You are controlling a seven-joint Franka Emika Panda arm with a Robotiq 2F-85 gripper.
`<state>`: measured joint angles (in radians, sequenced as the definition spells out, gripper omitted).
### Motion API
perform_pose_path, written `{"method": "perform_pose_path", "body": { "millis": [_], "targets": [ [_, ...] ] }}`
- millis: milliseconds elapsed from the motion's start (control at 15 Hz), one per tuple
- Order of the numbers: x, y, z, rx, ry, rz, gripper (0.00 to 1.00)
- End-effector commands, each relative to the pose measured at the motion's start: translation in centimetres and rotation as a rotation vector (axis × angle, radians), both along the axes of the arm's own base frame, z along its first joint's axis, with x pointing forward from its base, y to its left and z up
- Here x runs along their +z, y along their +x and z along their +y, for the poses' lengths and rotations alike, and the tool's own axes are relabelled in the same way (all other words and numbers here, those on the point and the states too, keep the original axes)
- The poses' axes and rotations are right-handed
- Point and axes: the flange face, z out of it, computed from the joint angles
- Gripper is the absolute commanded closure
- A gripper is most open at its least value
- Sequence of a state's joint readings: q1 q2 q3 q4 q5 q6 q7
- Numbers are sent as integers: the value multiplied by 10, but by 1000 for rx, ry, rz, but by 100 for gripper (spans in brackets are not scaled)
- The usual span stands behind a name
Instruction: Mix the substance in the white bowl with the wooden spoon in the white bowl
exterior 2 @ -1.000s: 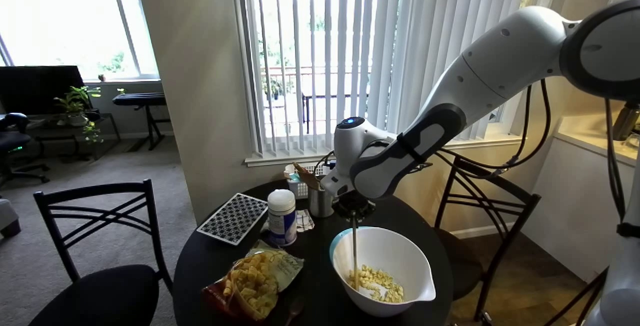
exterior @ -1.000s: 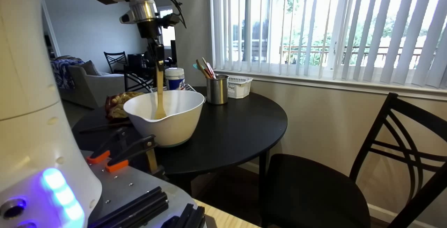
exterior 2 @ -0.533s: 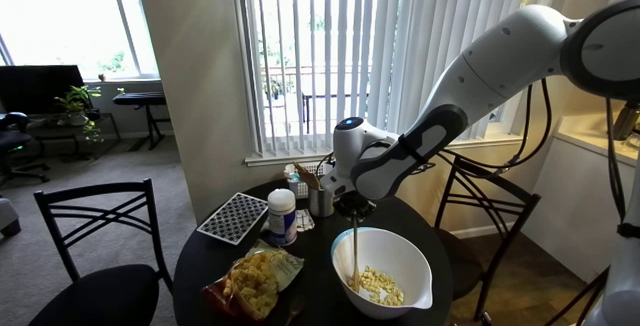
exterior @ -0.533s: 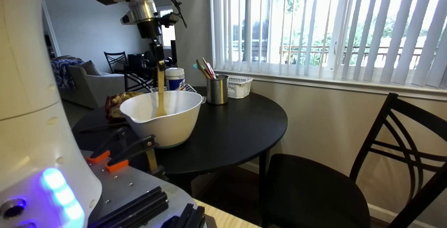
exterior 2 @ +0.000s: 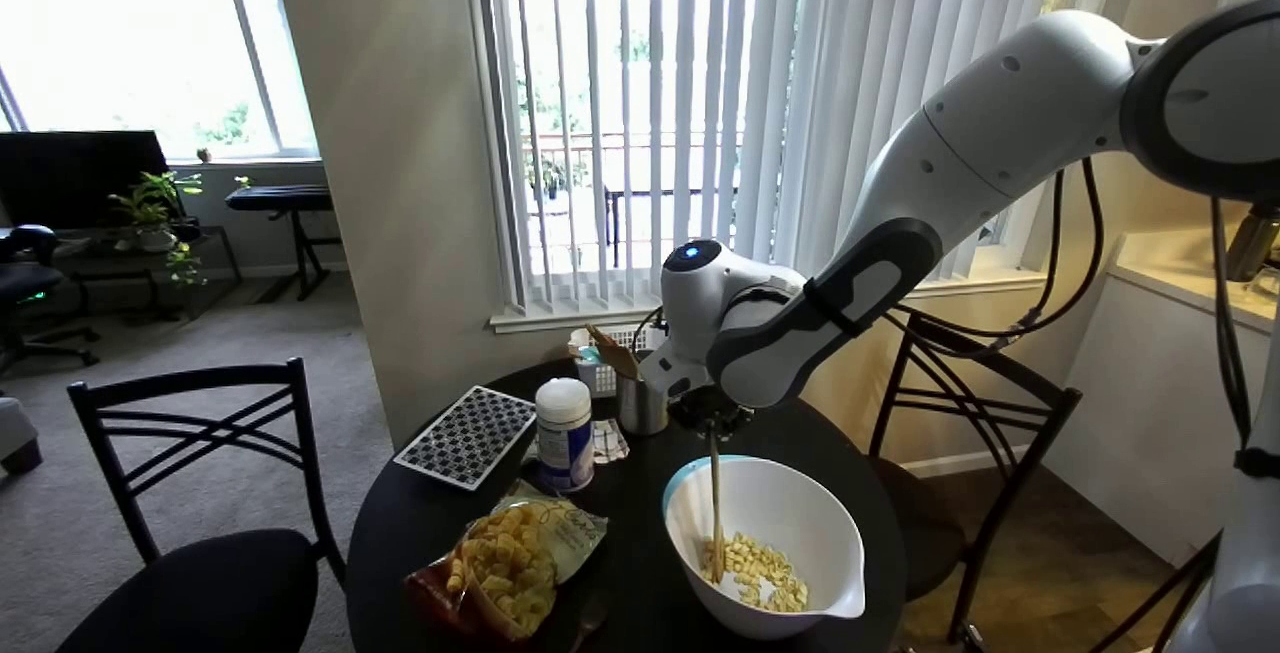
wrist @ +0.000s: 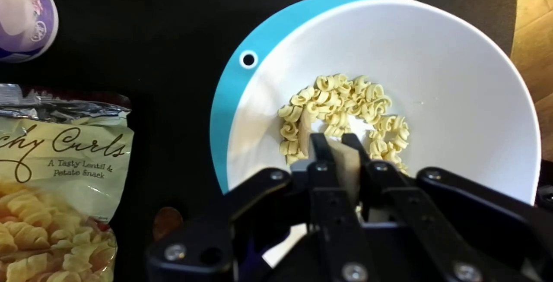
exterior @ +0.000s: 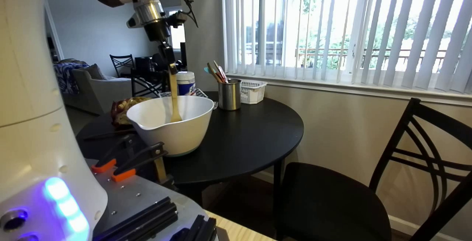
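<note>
Two fingers [wrist: 322,172] pinch the wooden spoon [exterior: 174,95], probably light, stiff and best held high on its handle, its head inside the white bowl [exterior: 180,137] near the robot-side edge of the bench [exterior: 250,134].

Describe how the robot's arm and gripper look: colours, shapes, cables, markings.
The arm is white and rounded, with dark panels and a dark cap bearing a blue light. Black cables run alongside it. A silver collar leads to the gripper, which is black, with slim fingers, jointed bars and round silver screws.
</note>
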<state>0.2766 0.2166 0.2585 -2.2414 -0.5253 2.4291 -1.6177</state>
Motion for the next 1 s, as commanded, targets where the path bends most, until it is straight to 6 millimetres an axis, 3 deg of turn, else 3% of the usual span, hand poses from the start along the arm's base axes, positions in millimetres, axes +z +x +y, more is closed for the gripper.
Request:
{"method": "perform_pose_path", "body": {
  "millis": [0, 67, 200, 800, 933],
  "targets": [
    [-10, -8, -13, -10, -26, 4, 97],
    [-10, -8, -13, -14, -22, 8, 64],
    [-13, -8, -15, -18, -20, 16, 57],
    [-28, -11, -22, -37, -45, 42, 1],
    [-23, -7, -23, -70, -56, -10, 0]
  ]
}}
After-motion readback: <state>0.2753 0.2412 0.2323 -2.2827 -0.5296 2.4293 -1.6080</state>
